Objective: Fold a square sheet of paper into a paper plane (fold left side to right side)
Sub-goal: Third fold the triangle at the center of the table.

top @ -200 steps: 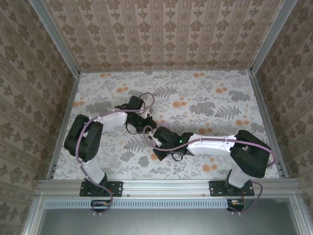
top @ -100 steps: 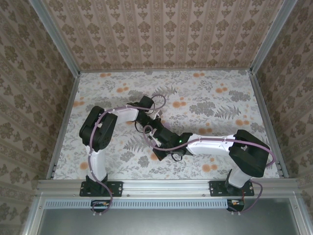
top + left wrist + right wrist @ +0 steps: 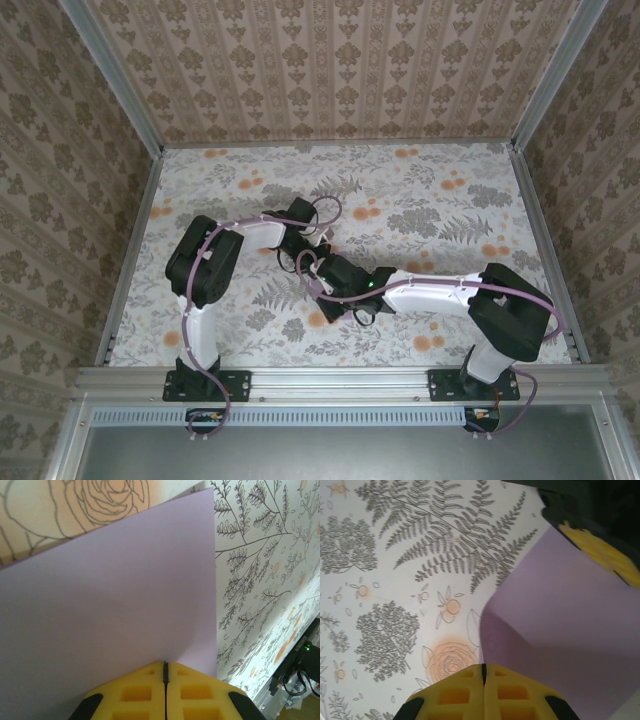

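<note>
- Your left jaws are pressing shut, their yellow foam pads meeting on the near edge of the thin pale lilac paper sheet.
- Your right jaws are pinching closed on another edge of it, where it is curling up off the floral-print table.
- The sheet is hanging bowed between both arms, around mid-table.
- It is looking light, limp and easily creased; I judge it to be at risk of tearing if you pull the arms apart.
- You are best taking it at the very edges with a shallow pinch, leaving the centre free for folding.
</note>
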{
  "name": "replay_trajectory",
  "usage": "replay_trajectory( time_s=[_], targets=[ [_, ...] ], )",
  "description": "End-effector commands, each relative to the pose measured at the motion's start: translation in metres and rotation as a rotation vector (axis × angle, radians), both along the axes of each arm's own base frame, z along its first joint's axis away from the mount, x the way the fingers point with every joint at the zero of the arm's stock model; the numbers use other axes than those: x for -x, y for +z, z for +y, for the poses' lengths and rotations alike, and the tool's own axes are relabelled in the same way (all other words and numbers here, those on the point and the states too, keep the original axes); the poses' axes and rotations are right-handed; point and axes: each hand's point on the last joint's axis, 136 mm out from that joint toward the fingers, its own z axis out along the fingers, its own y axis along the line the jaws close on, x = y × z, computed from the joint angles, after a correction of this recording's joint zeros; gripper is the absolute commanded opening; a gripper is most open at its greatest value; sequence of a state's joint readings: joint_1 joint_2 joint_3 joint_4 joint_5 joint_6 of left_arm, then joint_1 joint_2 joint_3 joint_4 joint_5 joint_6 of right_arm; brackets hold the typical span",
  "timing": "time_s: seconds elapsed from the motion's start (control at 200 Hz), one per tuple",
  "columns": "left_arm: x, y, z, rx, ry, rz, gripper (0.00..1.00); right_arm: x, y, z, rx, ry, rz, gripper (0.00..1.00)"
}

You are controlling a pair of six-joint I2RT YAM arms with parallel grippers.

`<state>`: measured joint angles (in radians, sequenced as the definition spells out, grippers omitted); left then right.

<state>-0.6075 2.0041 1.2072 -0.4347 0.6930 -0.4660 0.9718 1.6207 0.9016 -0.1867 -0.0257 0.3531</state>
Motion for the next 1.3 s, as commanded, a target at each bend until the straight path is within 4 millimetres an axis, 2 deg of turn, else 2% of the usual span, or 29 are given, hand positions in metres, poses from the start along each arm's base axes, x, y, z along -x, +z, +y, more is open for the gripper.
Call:
replay_trajectory(
  time_s=[0.0,0.585,0.895,1.295],
  targets=[
    [0.012,-0.022,0.007,-0.065,-0.029,0.03,0.07,-0.006,-0.009,-0.017,0.071,-0.059,0.005,0.0],
    [0.013,-0.023,0.005,-0.06,-0.029,0.031,0.06,-0.036,-0.017,-0.046,0.197,-0.186,-0.03,0.0],
    [0.014,-0.024,0.005,-0.063,-0.027,0.036,0.05,-0.041,-0.023,-0.06,0.242,-0.238,-0.029,0.0],
    [0.014,-0.024,0.005,-0.062,-0.027,0.036,0.05,-0.048,-0.026,-0.063,0.25,-0.278,-0.028,0.0]
  ],
)
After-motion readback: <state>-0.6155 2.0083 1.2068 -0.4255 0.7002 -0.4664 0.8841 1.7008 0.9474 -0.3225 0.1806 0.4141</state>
